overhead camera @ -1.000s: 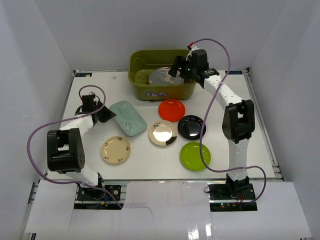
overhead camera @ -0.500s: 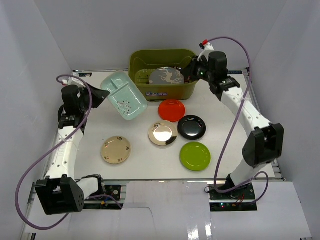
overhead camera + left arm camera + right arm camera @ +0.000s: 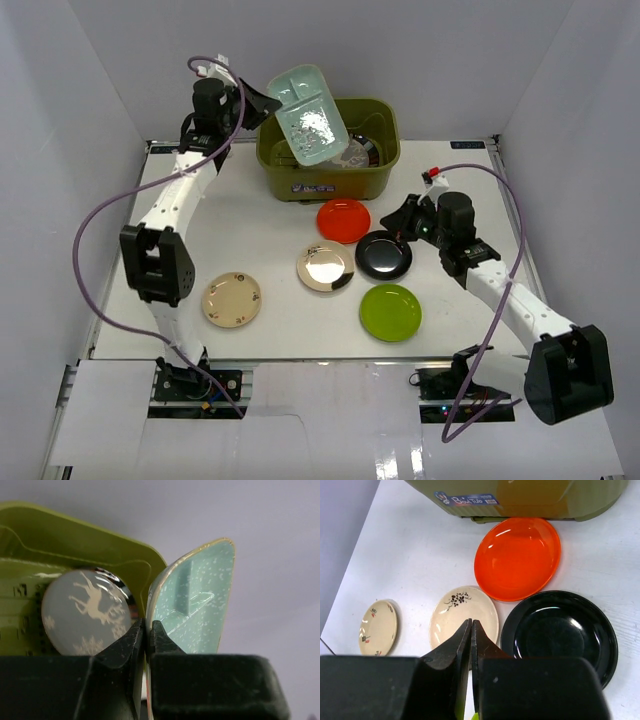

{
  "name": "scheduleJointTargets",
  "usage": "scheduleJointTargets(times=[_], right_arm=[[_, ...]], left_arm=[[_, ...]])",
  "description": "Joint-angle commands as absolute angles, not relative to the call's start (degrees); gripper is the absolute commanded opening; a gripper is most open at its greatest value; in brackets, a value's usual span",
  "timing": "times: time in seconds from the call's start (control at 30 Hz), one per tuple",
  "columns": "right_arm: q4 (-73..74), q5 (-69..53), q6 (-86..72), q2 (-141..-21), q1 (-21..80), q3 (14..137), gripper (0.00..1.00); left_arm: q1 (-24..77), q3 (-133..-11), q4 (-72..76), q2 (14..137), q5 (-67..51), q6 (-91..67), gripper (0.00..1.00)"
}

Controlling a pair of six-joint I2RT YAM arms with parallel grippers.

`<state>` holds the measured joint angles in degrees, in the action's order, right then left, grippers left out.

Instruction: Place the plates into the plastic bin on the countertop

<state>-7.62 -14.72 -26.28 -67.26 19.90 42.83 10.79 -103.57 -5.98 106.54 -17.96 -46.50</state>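
- Top view: I am seeing the left gripper [image 3: 268,100] clamping the pale teal plate [image 3: 308,115] by its rim. It is holding the plate tilted in the air over the left end of the plastic bin [image 3: 330,175], which is sitting at the far edge of the surface [image 3: 250,225].
- The right gripper [image 3: 405,222] is hovering with its fingers clenched on nothing, just beside the black plate [image 3: 383,255] and near the red plate [image 3: 343,219], mid-surface.
- The cream plate [image 3: 325,268], lime green plate [image 3: 390,311] and beige floral plate [image 3: 232,299] are lying closer to the near edge.
- Left wrist view: I am watching the fingers pinching the pale teal plate's edge, with the grey patterned plate [image 3: 87,611] lying in the plastic bin beyond.
- Right wrist view: the closed fingertips are showing over the cream plate's edge, beside the black plate. The red plate is lying just beside the bin wall carrying the label [image 3: 465,499].
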Motion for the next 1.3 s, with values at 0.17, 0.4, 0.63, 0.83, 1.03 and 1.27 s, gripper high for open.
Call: scheduleJointTargets(times=[0.17, 0.4, 0.63, 0.83, 1.03, 1.27], right_arm=[[-6.77, -12.83, -23.47, -56.52, 19.86, 35.79, 0.08], [-0.45, -10.91, -21.97, -48.26, 19.95, 30.06, 0.08], [3.6, -5.9, -21.18, -48.25, 19.95, 28.48, 0.18], [4.57, -4.05, -24.87, -47.9, 19.95, 26.02, 0.51], [5.27, -3.08, -26.72, -47.99, 19.78, 24.17, 0.64], [2.64, -0.44, -29.53, -51.84, 17.5, 22.33, 0.78]], left_arm=[[12.22, -129.18, -3.25, 127.57, -14.4, -48.16, 0.0], [13.36, -132.82, -2.29, 135.97, -16.88, -50.19, 0.0], [14.85, -127.45, -1.49, 136.41, -17.84, -48.69, 0.05], [14.85, -126.04, -2.28, 136.14, -17.75, -48.08, 0.64], [14.59, -125.33, -3.08, 134.12, -18.01, -47.11, 0.86], [14.41, -127.44, -4.04, 124.4, -20.4, -41.86, 0.97]])
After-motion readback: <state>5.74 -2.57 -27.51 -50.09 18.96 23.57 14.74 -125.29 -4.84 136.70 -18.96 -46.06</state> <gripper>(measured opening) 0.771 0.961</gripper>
